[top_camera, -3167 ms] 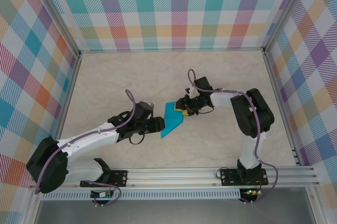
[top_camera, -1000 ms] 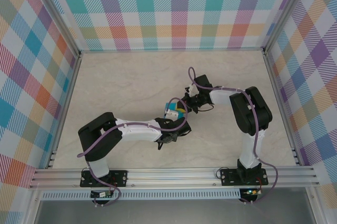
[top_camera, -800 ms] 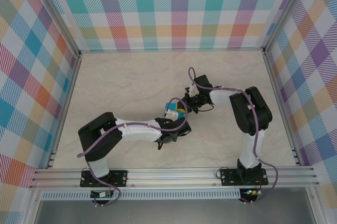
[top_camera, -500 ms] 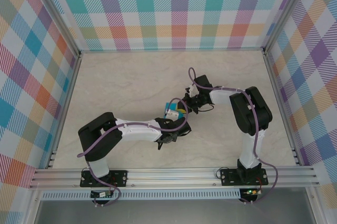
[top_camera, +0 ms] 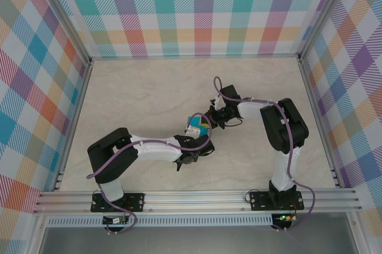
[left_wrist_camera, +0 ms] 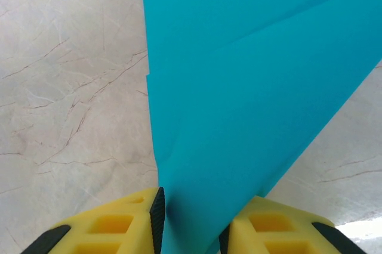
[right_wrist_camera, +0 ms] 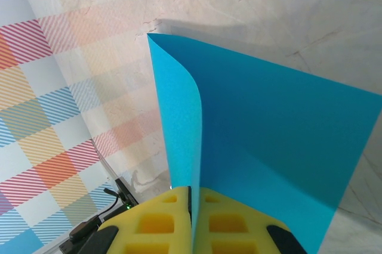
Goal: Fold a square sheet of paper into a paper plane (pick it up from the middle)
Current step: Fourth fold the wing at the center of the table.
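Observation:
The teal-blue sheet of paper is held above the table's middle, mostly covered by both grippers in the top view. My right gripper is shut on it. In the right wrist view its yellow fingers pinch a curled fold of the sheet. My left gripper reaches in from the left. In the left wrist view its jaws stand partly apart, with a creased, narrowing part of the paper running between the pads. No finished paper plane shape can be made out.
The marble-patterned table top is bare round the arms. Checked walls close off the back and both sides. An aluminium rail runs along the near edge at the arm bases.
Since three seconds ago my left arm has swung forward and its gripper has come over the paper. Within the last second it has only edged slightly. The right gripper has stayed in place.

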